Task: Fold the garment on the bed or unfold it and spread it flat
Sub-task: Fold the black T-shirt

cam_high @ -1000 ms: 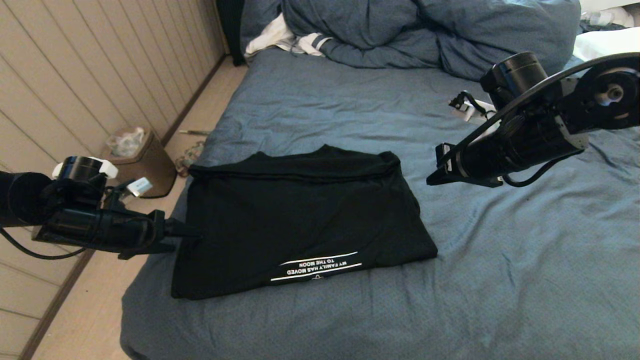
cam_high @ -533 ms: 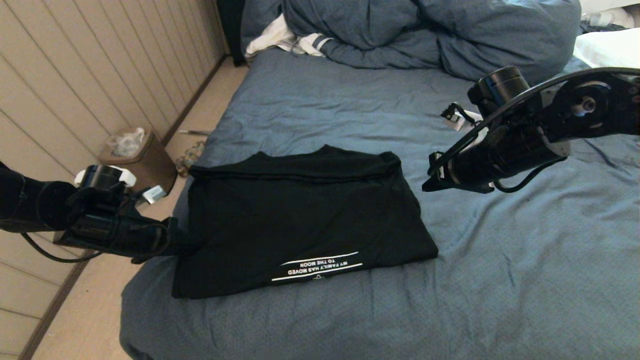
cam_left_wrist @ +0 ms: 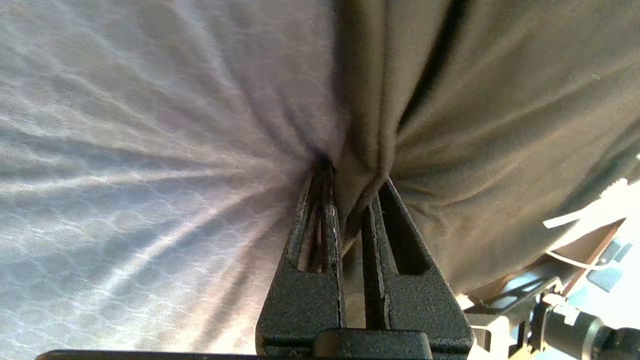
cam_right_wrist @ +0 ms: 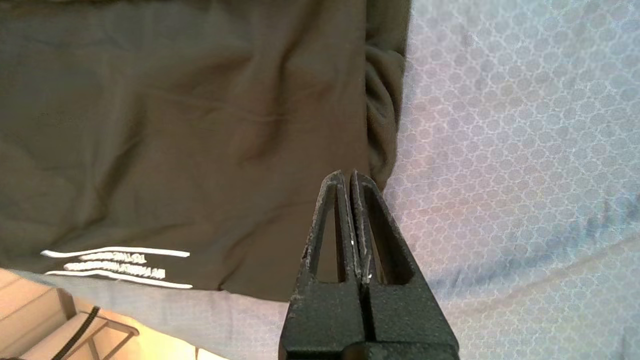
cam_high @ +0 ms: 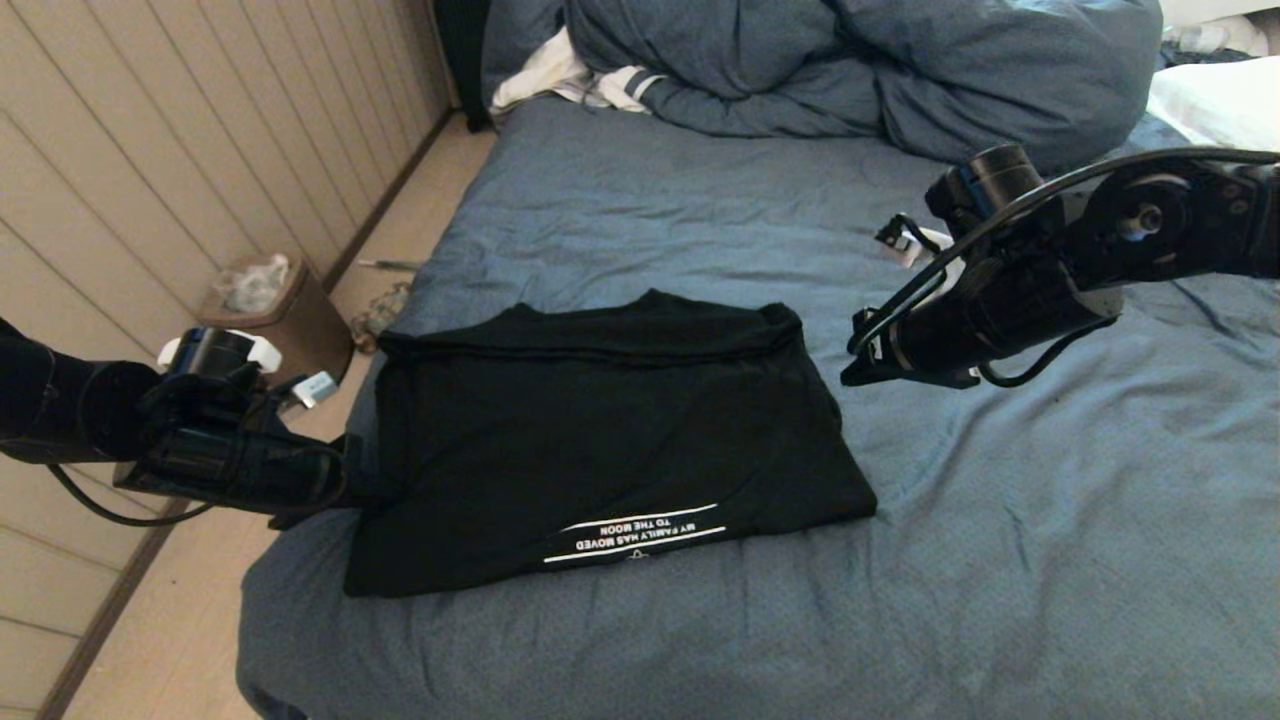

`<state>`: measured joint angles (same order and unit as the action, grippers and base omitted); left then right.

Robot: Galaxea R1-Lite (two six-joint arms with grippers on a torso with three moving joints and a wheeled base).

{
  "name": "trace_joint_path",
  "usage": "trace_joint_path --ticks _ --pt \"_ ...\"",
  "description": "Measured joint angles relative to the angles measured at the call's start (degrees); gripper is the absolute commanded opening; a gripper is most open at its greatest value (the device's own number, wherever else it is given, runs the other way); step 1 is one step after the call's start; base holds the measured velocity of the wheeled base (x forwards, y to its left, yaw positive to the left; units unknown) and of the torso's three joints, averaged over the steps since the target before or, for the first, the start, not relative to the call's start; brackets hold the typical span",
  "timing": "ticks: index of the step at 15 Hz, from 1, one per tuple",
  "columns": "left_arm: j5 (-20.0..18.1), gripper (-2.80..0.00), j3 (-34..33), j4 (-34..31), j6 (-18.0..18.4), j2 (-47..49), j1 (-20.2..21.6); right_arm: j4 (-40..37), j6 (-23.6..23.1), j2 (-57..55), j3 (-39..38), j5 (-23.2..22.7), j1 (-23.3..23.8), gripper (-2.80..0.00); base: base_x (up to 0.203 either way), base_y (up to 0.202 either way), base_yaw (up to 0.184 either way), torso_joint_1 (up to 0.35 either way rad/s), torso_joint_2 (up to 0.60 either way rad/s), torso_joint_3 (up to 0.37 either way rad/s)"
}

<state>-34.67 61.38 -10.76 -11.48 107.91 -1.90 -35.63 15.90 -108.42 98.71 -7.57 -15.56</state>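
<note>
The garment (cam_high: 600, 430), a black T-shirt, lies folded into a rough rectangle on the bed (cam_high: 1000, 560), with white lettering (cam_high: 635, 535) near its front edge. My left gripper (cam_high: 372, 492) is at the shirt's left edge. In the left wrist view it (cam_left_wrist: 352, 182) is shut on a pinched fold of the garment (cam_left_wrist: 500, 125), with the blue sheet (cam_left_wrist: 125, 150) beside it. My right gripper (cam_high: 850, 378) hovers just right of the shirt's right edge. In the right wrist view it (cam_right_wrist: 347, 175) is shut and holds nothing, above the garment's (cam_right_wrist: 175, 125) edge.
A bunched blue duvet (cam_high: 850, 70) and a white striped cloth (cam_high: 580, 80) lie at the head of the bed. A brown bin (cam_high: 280, 320) stands on the floor by the panelled wall, left of the bed's edge. A white pillow (cam_high: 1220, 95) sits far right.
My left arm has dropped lower along the shirt's left edge. My right arm has come down and drifted left towards the shirt's right edge. The shirt has kept its shape.
</note>
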Motion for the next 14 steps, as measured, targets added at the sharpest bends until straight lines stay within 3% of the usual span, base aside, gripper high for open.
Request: trace_joint_path --ticks 7,8,14 --pt "-0.44 -2.80 -1.29 0.27 -0.20 -2.12 -0.30 0.01 0.13 -3.46 -0.04 -0.23 0.23 -2.80 0.000 0.000 0.000 0.000 0.00 0.000" --pt "-0.37 -2.80 -1.32 0.32 -0.22 -2.14 -0.35 -0.02 0.12 -3.88 -0.04 -0.14 0.06 0.00 0.000 0.000 0.000 0.000 0.00 0.000" --pt "-0.22 -2.80 -1.35 0.44 -0.22 -2.29 -0.29 0.06 0.17 -4.72 -0.15 0.20 0.11 0.00 0.000 0.000 0.000 0.000 0.00 0.000"
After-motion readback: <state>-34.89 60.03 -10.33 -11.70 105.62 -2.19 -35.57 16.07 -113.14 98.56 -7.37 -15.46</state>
